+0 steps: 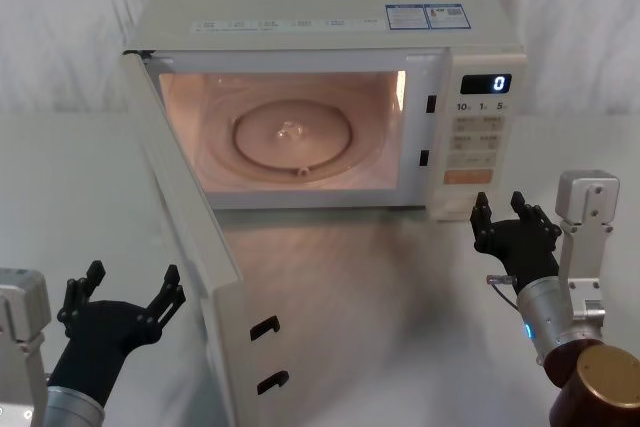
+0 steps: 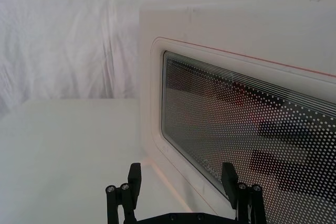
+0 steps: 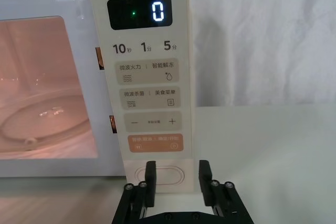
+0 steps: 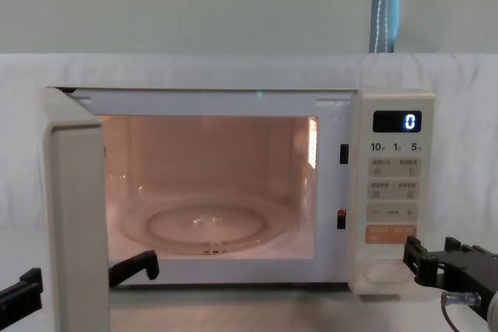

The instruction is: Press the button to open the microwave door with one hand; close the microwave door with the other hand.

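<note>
The microwave door (image 1: 195,237) stands wide open, swung out to the left, with its edge toward me in the chest view (image 4: 74,223). My left gripper (image 1: 134,275) is open, low at the left on the door's outer side. The left wrist view has its fingers spread just short of the dark dotted window (image 2: 236,108). On the control panel, the button (image 3: 159,176) is the wide cream oval key at the bottom (image 4: 387,271). Directly before it my right gripper (image 3: 177,167) hangs open, a short way back from the panel (image 1: 500,205), with nothing between its fingers.
The cavity is lit, with a glass turntable (image 1: 290,137) inside. The display (image 3: 139,12) reads 0, and an orange key (image 3: 155,142) sits above the button. Two black latch hooks (image 1: 265,327) stick out of the door's inner face. White cloth covers the table and backdrop.
</note>
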